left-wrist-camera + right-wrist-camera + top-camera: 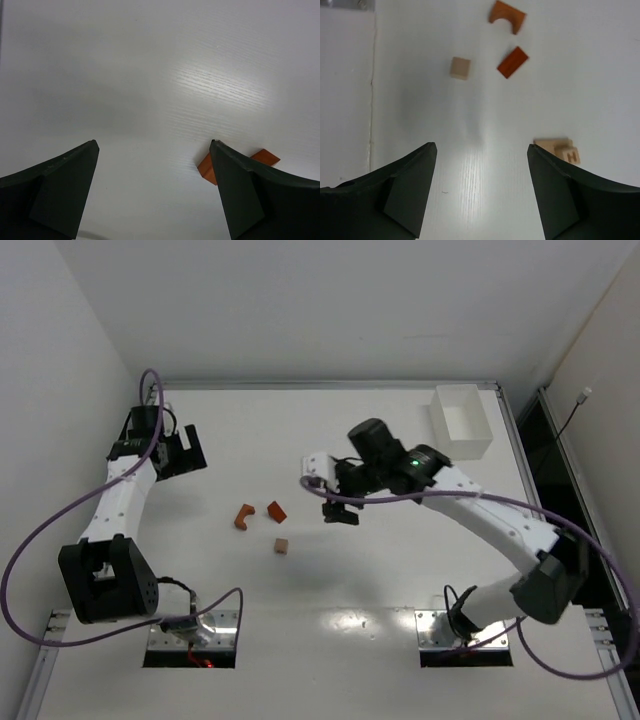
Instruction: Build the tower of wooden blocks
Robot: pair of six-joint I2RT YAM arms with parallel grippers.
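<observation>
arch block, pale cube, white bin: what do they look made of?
Arch block: looks like wood with a reddish-brown stain, matte, with no glare on it. Pale cube: light bare-looking wood, matte, with crisp sawn edges. White bin: probably thin plastic, its walls smooth and slightly translucent; it is too small here to be sure.

One mark can be read. In the right wrist view, at the lower right of the frame, a single capital letter H is printed in dark brown on the upward face of a pale tan block (571,155), roughly upright in the frame. The block is set against a second pale tan piece (551,144) just to its upper left, on which no lettering can be made out. The block's lower edge is cut off by a dark finger (570,200) of the right gripper (481,147).
</observation>
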